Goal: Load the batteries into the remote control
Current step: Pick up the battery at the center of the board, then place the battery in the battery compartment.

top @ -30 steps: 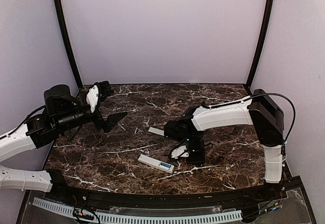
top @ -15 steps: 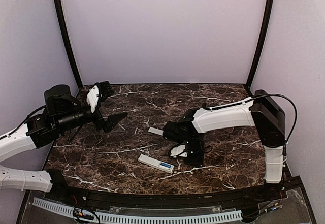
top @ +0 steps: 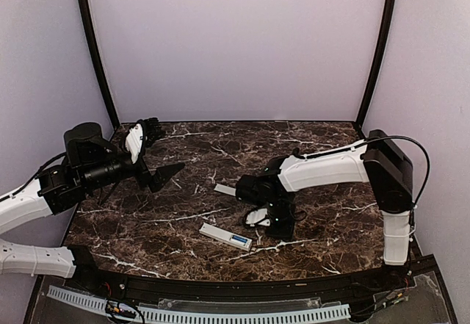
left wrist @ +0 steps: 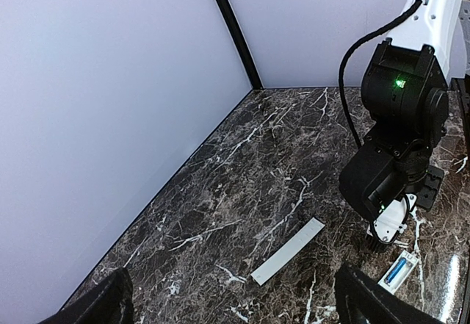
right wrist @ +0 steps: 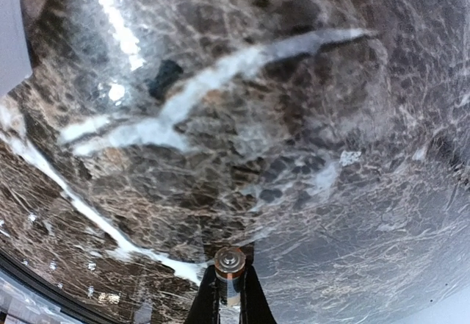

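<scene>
**Bring the clamped battery over to the remote and lay it in flat**

The right claw (right wrist: pixel 230 278) is clamped on a battery (right wrist: pixel 230 261). The wrist view shows the battery end-on between the two fingertips, its metallic end facing the camera. From above, this claw hangs low just right of the remote control (top: pixel 226 236) and slightly beyond it. Whether the battery is clear of the marble cannot be told.

The remote control lies recess-up near the front edge of the tabletop. One blue cell (top: pixel 239 239) is already seated at its right end, so the free slot is probably alongside that cell. The cover strip (top: pixel 225 189) lies beyond the remote control, well apart from it and out of the way. The left claw (top: pixel 152 156) stands with its fingers wide apart and holds nothing, raised far to the left of the remote control.

The battery is gripped crosswise, so the wrist should first rotate until the battery lies parallel to the recess. A short lift should then clear the remote control's rim before the claw moves across. The battery should go down spring end first and be pressed level before the fingers part. The remote control is light and unbraced, so a slanted push could slide it. Steadying it with the idle left claw would likely help.
</scene>
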{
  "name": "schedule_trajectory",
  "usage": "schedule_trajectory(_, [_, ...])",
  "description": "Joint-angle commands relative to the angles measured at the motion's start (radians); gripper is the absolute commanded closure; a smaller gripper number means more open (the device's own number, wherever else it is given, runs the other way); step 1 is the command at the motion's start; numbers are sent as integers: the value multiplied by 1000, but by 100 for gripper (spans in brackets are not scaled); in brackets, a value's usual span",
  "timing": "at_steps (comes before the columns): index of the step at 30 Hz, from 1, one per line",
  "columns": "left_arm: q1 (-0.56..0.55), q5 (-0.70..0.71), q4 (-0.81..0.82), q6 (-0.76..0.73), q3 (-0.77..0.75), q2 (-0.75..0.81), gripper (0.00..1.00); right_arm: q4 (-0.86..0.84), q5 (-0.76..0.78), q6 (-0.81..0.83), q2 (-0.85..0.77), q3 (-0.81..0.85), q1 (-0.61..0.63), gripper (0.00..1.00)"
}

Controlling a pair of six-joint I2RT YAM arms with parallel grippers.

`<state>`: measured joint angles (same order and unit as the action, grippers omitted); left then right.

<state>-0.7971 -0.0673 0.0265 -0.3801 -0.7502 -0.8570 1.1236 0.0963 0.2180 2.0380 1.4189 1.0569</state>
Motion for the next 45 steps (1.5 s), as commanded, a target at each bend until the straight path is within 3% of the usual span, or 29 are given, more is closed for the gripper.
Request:
schedule_trajectory(1, [-7,-11,-19,12,11,-1,5,-195,-49,-64,62,-26,-1,100])
schedule_trajectory(5, [-6,-15,-15,18,12,-5,5,-254,-87,-124,-34,21,-10,100])
schedule_trajectory(8, [-7,-14,-14,18,13,-10,5,-426,-179,-189,-128,22,-7,100])
schedule_trajectory(13, [-7,-6,-4,15,22,-25,5,-763,-256,-295,-230,-108,21,100])
schedule_trajectory(18, [-5,-2,9,14,27,-59,3,-876,-283,-309,-218,-174,57,100])
schedule_trajectory(45, [-5,18,29,-9,35,-98,1,-773,-194,-259,-183,-238,116,100])
